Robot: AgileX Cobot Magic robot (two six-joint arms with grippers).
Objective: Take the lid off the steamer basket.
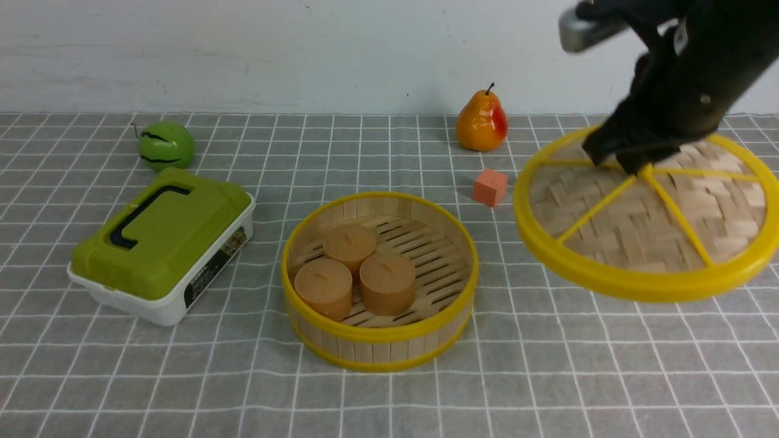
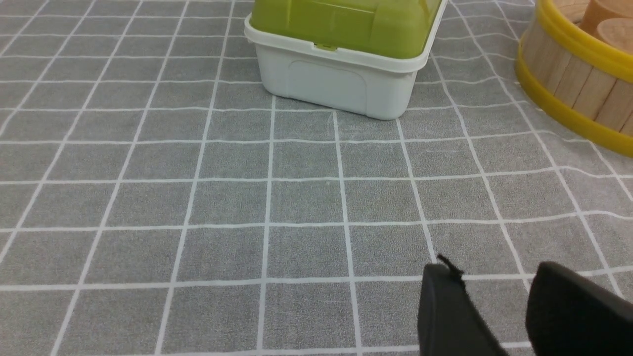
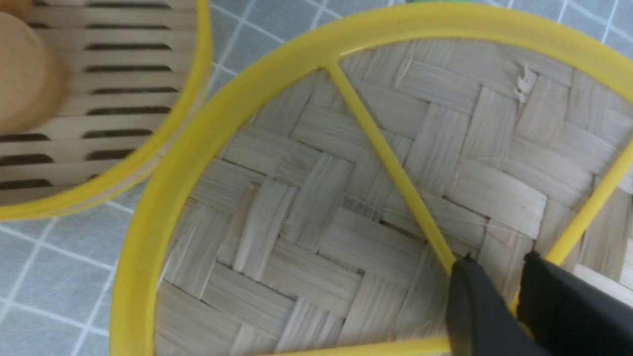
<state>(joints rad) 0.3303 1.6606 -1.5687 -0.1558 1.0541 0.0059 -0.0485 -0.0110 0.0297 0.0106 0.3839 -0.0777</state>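
The steamer basket (image 1: 378,340) stands open at the table's middle, with three tan cylinders (image 1: 356,274) on its slatted floor. The lid (image 1: 633,225), woven bamboo with a yellow rim and spokes, hangs tilted in the air to the basket's right. My right gripper (image 1: 636,164) is shut on the lid's centre knob; in the right wrist view the gripper (image 3: 499,272) pinches the knob and the lid (image 3: 321,222) fills the frame, with the basket (image 3: 163,163) at one corner. My left gripper (image 2: 494,282) is open and empty over bare cloth, out of the front view.
A white box with an olive-green lid (image 1: 161,243) stands left of the basket and shows in the left wrist view (image 2: 341,74). A green watermelon (image 1: 165,145) is at the back left. A pear (image 1: 482,121) and a small orange cube (image 1: 490,187) are behind the basket.
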